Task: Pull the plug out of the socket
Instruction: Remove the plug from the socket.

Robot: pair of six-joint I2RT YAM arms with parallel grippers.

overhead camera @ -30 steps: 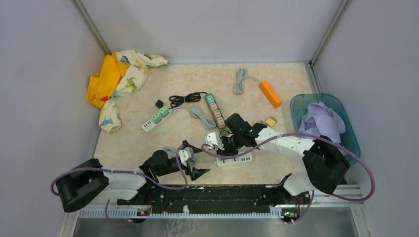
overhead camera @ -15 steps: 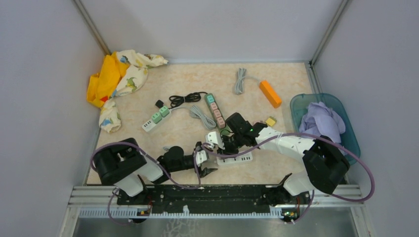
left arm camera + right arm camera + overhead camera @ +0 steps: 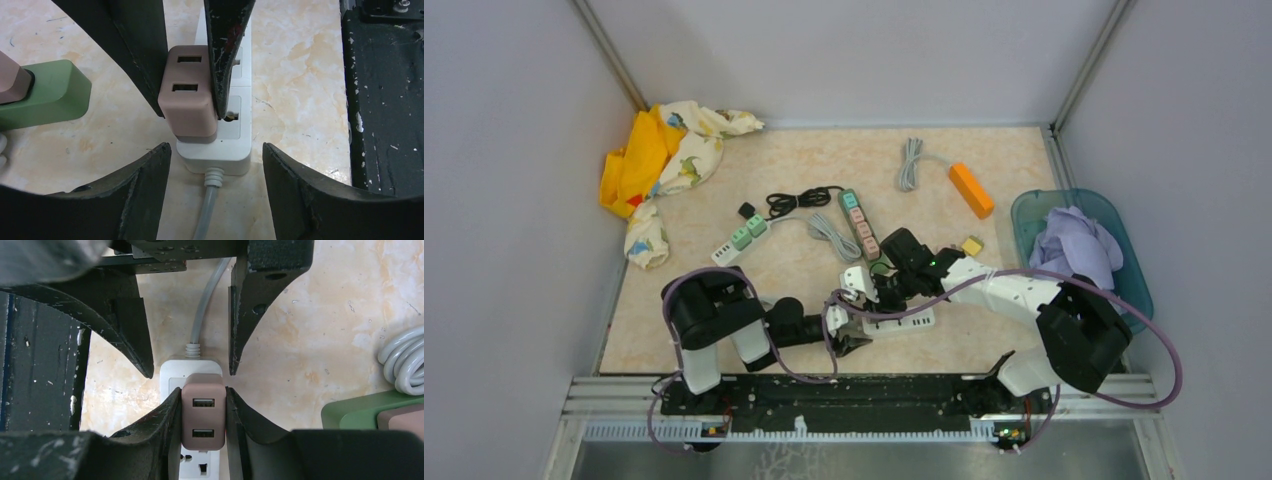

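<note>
1. The plug (image 3: 202,427) is a small, boxy adapter, dusty pinkish-brown, with rounded corners and two USB ports one above the other on its top face.
2. It is seated in the end socket of a white power strip (image 3: 906,322) that lies flat close to the near edge of the surface, about midway along it. A darker band shows around the plug's base where it meets the strip.
3. My right hand (image 3: 202,402) is clamped on the plug: both black fingers press flat against its two long sides, with no gap on either side.
4. My left hand (image 3: 216,155) is apart. Its two fingers straddle the cable end of the strip, each standing just off the white casing and gripping nothing.
5. The strip's grey cable (image 3: 209,210) leaves that end and runs between the left fingers and under the left hand.
6. A free socket is exposed on the strip right beside the plug.
7. Just beside the strip, farther from the near edge, sits a green socket block (image 3: 50,95) with another pink plug in it.
</note>
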